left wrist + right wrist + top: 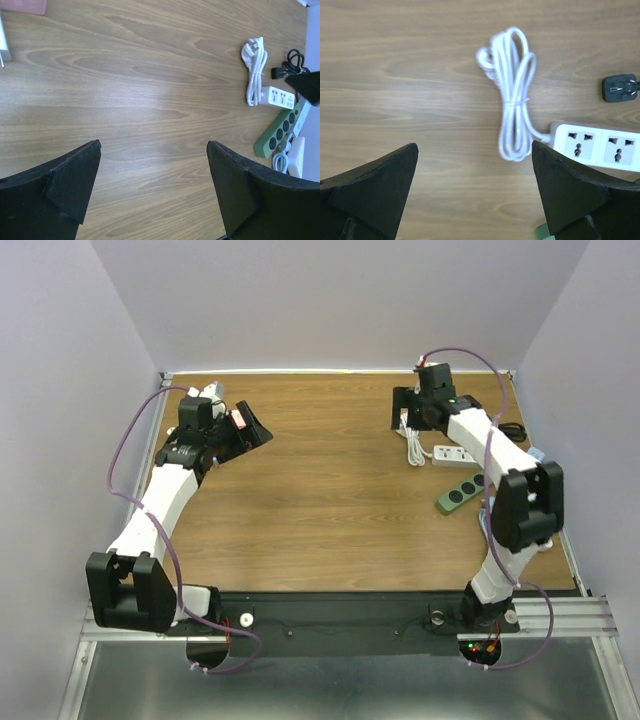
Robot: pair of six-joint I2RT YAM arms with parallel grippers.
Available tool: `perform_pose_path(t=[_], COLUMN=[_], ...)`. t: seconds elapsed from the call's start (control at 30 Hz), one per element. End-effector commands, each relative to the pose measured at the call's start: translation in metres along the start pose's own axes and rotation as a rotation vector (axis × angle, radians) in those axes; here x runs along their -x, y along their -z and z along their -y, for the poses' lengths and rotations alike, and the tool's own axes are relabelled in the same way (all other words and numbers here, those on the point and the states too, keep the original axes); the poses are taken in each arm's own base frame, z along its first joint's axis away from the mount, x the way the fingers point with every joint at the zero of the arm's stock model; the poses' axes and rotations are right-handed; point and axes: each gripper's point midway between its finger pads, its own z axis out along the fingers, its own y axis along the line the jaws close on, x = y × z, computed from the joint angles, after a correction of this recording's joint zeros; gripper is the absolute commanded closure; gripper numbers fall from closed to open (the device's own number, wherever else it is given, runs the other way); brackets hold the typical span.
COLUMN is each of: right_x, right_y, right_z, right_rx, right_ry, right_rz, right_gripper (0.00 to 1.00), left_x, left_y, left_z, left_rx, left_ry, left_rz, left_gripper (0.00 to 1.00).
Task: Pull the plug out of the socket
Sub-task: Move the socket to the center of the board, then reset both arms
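Note:
A white power strip lies at the far right of the table, its white cable coiled beside it. In the right wrist view the strip's visible sockets are empty, and a black plug lies loose on the wood, prongs up, beyond it. A green power strip lies just nearer. My right gripper hovers open over the coiled cable, holding nothing. My left gripper is open and empty at the far left.
A pink object and a white object lie by the left gripper near the far-left corner. A black cable and a white adapter with a pale cable lie along the right edge. White walls enclose the table.

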Motion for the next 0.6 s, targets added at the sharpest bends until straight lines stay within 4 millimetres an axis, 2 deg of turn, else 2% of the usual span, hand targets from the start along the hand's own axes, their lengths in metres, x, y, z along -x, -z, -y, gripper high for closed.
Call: perform_pose_path(t=[0.0, 0.03, 0.13, 0.17, 0.27, 0.3, 0.33, 0.37, 0.4, 0.43, 0.57], right_x=[0.024, 0.031, 0.027, 0.035, 0.037, 0.042, 0.042, 0.043, 0.041, 0.038, 0.033], right_y=[0.072, 0.098, 0.132, 0.157, 0.187, 0.208, 0.215, 0.232, 0.231, 0.244, 0.269], right_z=[-0.026, -0.027, -0.031, -0.029, -0.026, -0.024, -0.025, -0.024, -0.024, -0.024, -0.025], right_rx=[0.175, 0.206, 0.264, 0.283, 0.308, 0.326, 0.341, 0.358, 0.359, 0.382, 0.427], right_ry=[-0.099, -0.122, -0.152, -0.179, -0.24, -0.257, -0.279, -0.289, -0.299, -0.305, -0.314], right_rz=[0.081, 0.118, 0.155, 0.208, 0.262, 0.309, 0.318, 0.352, 0.344, 0.362, 0.389], right_gripper=[0.0, 0.0, 0.0, 0.0, 0.0, 0.0, 0.0, 0.0, 0.0, 0.0, 0.0], left_x=[0.045, 0.051, 0.067, 0.073, 0.082, 0.087, 0.088, 0.093, 0.096, 0.096, 0.102], left_y=[0.025, 0.029, 0.037, 0.04, 0.044, 0.047, 0.047, 0.05, 0.052, 0.053, 0.057], left_z=[0.047, 0.053, 0.068, 0.075, 0.087, 0.093, 0.098, 0.103, 0.108, 0.112, 0.125], left_rx=[-0.133, -0.149, -0.189, -0.209, -0.251, -0.269, -0.289, -0.302, -0.317, -0.335, -0.379], left_ry=[-0.099, -0.111, -0.134, -0.14, -0.156, -0.164, -0.171, -0.177, -0.182, -0.192, -0.213], left_rz=[0.13, 0.151, 0.193, 0.209, 0.235, 0.246, 0.241, 0.251, 0.255, 0.254, 0.254], left_gripper=[0.01, 0.01, 0.01, 0.01, 0.01, 0.01, 0.01, 0.01, 0.01, 0.01, 0.01])
